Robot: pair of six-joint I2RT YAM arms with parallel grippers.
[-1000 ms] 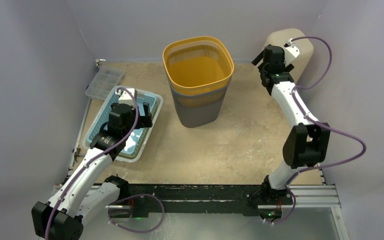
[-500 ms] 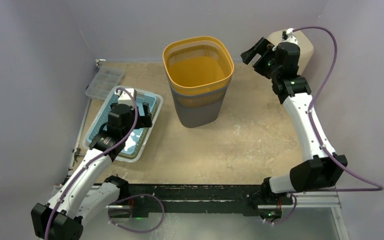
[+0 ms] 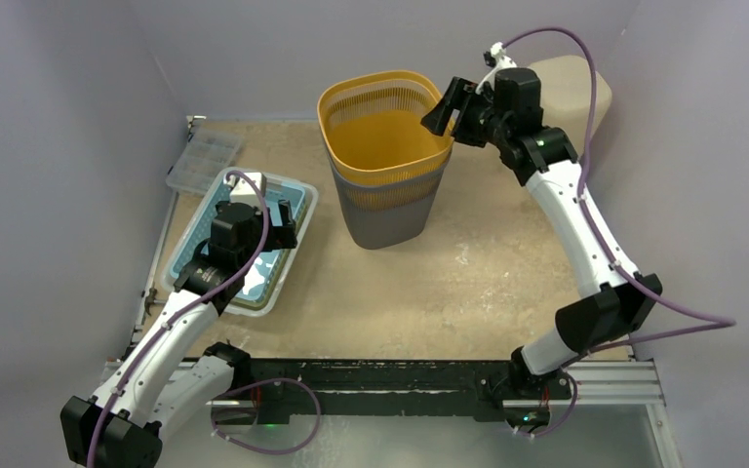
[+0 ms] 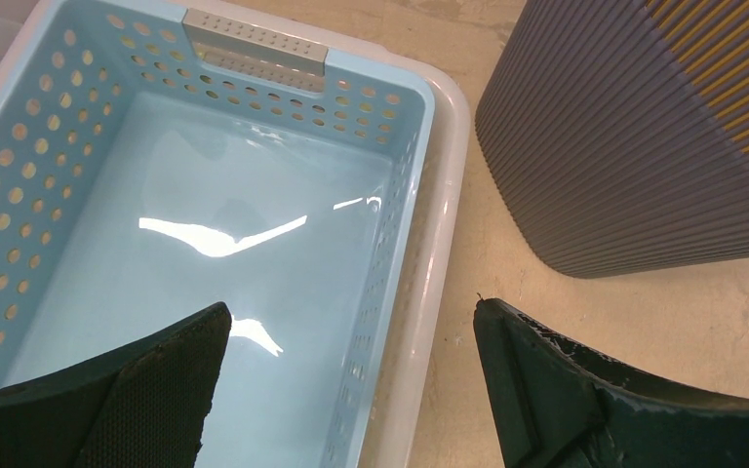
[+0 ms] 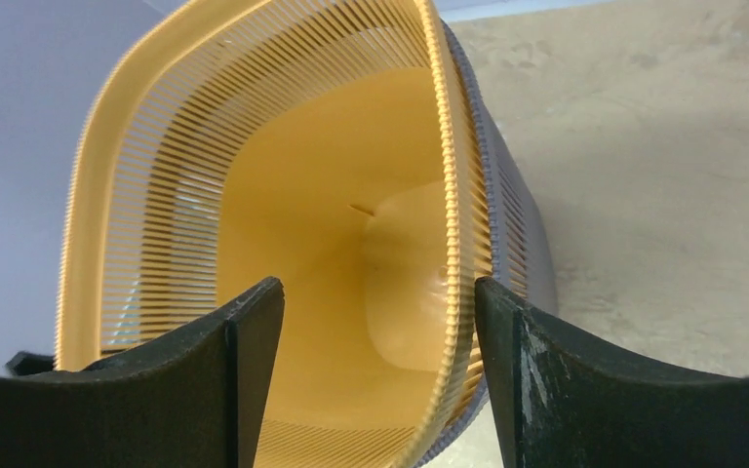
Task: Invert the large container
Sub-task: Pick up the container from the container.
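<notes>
The large container [image 3: 387, 185] is a tall bin, grey outside with a slatted yellow liner, and it stands upright with its mouth up at the table's back centre. My right gripper [image 3: 444, 107] is at its right rim, open. In the right wrist view the rim wall [image 5: 458, 244] runs between the jaws of the right gripper [image 5: 377, 292], one finger inside the bin and one outside, with a gap only on the inside finger's side. My left gripper [image 3: 286, 224] hangs open over a light blue basket, holding nothing. In the left wrist view, the container's grey wall [image 4: 634, 127] shows to the right of the left gripper [image 4: 351, 307].
A light blue perforated basket in a white tray [image 3: 297, 190] lies left of the container; its rim [image 4: 444, 224] passes under my left jaws. A clear compartment box [image 3: 202, 161] sits at the back left. A beige rounded object [image 3: 571, 88] stands at the back right corner.
My right arm has swung left from the beige object to the container's right rim, and its jaws have narrowed a little. The left arm has not moved.
</notes>
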